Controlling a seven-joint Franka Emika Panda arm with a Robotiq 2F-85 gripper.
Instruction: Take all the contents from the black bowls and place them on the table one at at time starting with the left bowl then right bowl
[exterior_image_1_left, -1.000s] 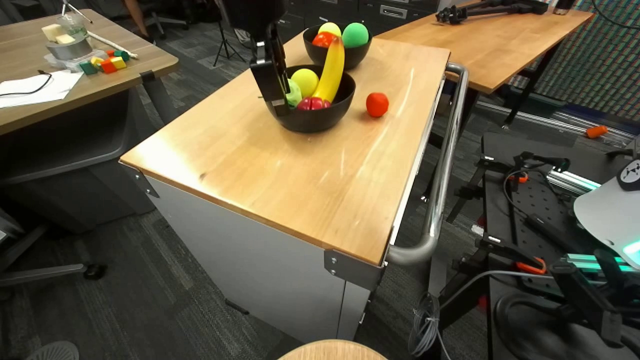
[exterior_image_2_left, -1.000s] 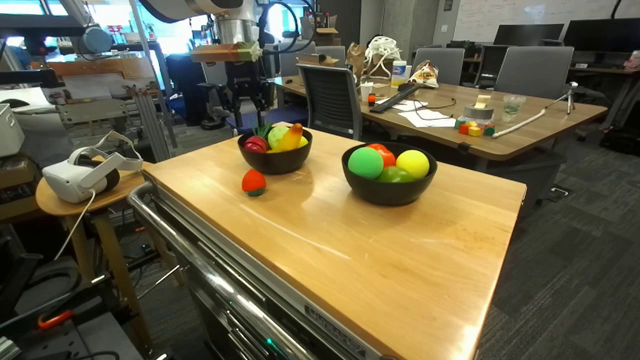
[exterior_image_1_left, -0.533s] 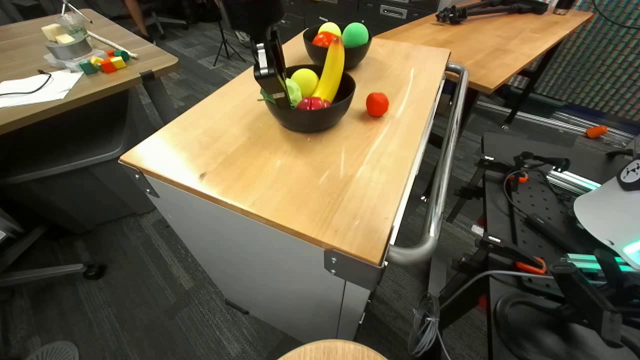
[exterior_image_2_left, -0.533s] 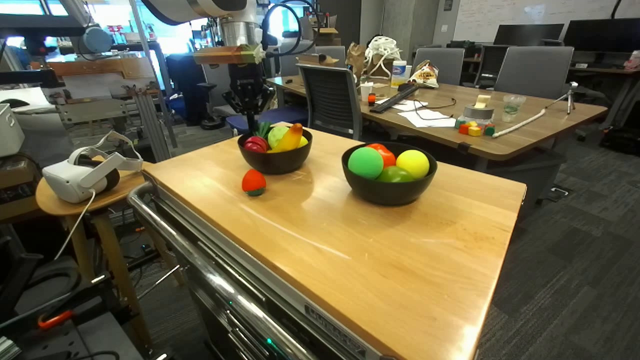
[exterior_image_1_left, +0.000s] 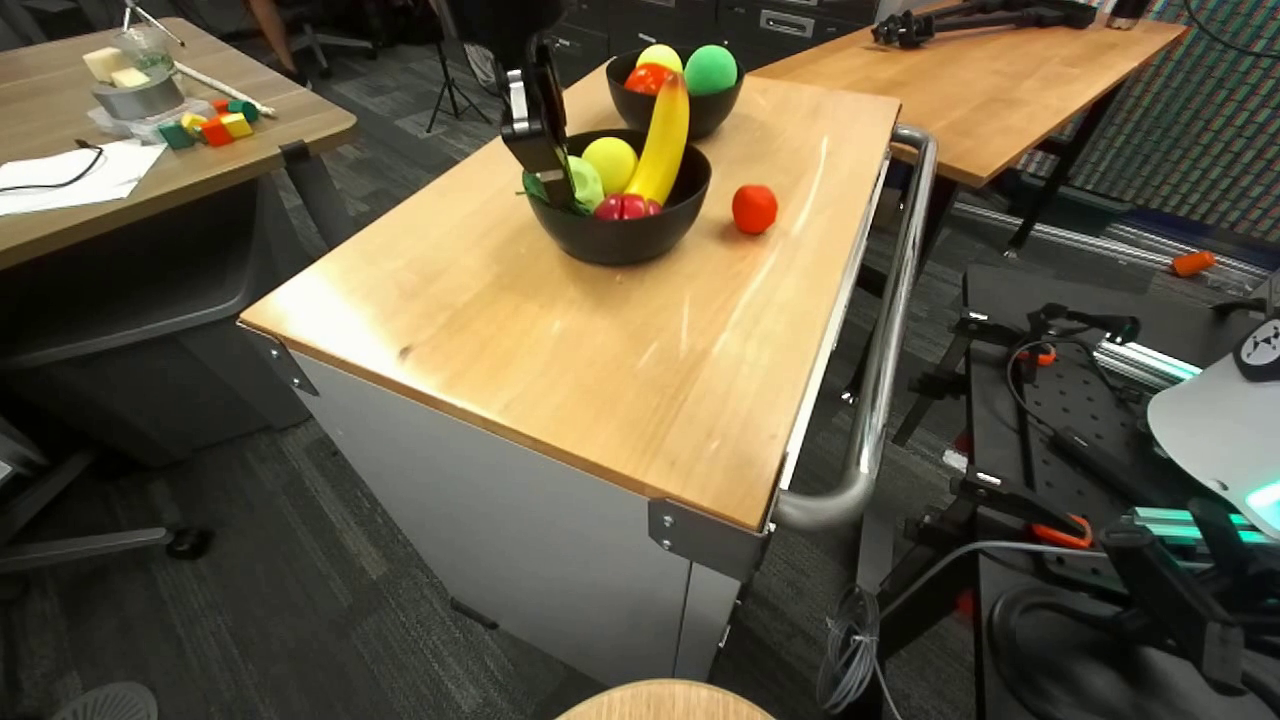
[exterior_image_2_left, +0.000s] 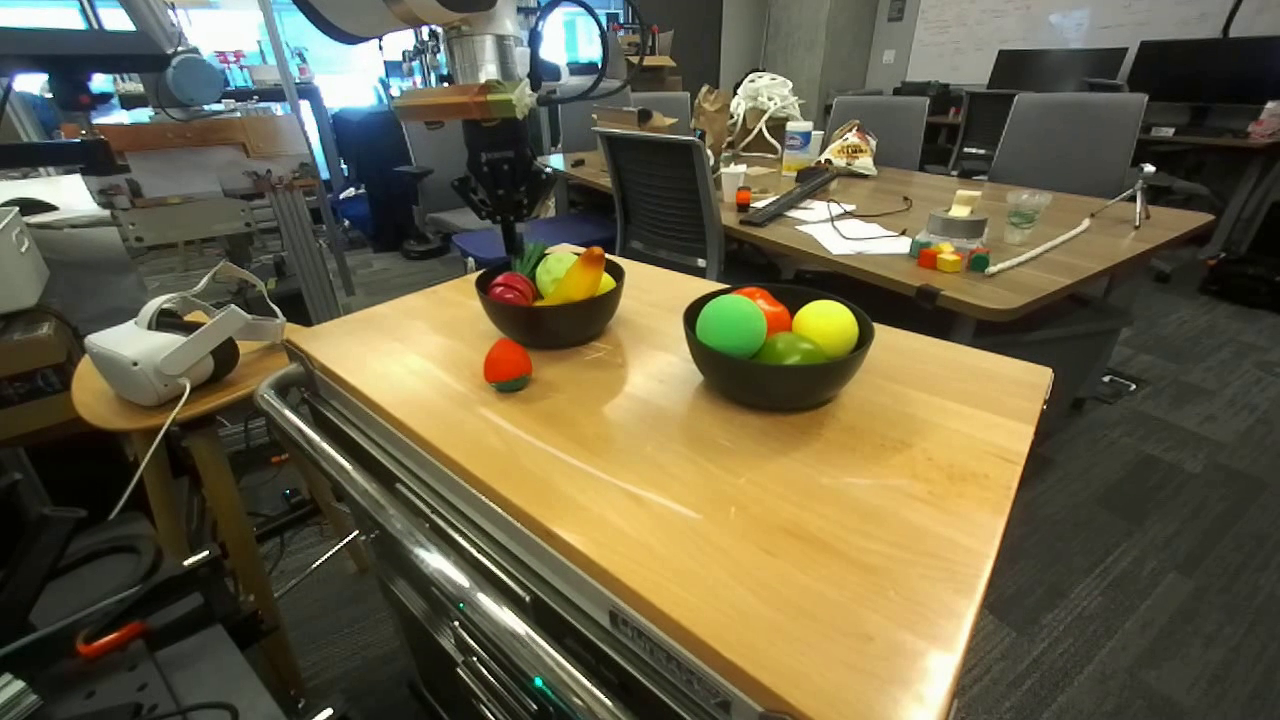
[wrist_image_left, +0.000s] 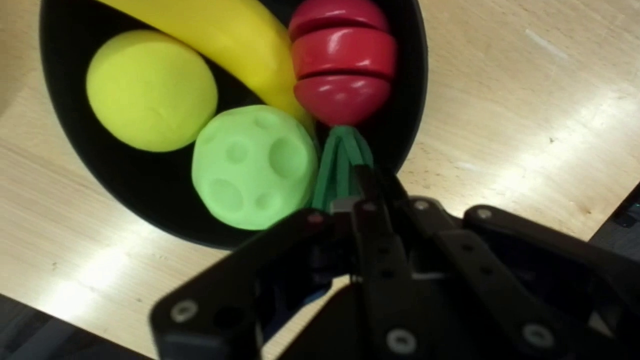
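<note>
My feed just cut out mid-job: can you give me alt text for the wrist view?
The gripper is shut at green leaves near the rim of a black bowl; whether it pinches a leaf can't be told. On the light wooden table, the bowl holds a banana, a yellow ball, a dimpled pale-green ball and a red piece in three sections.

You can read no word, number or brand for certain in your three views. In an exterior view you get letter-like shapes on the dark plate (exterior_image_2_left: 672, 660) along the front of the table (exterior_image_2_left: 800, 520), too blurred to spell out, and coloured print on the white tub (exterior_image_2_left: 797, 150) and on the crumpled bag (exterior_image_2_left: 850, 150), too small to make out. You also see a green mark on the clear cup (exterior_image_2_left: 1025, 216) and faint strokes on the whiteboard (exterior_image_2_left: 1080, 35), neither legible
</note>
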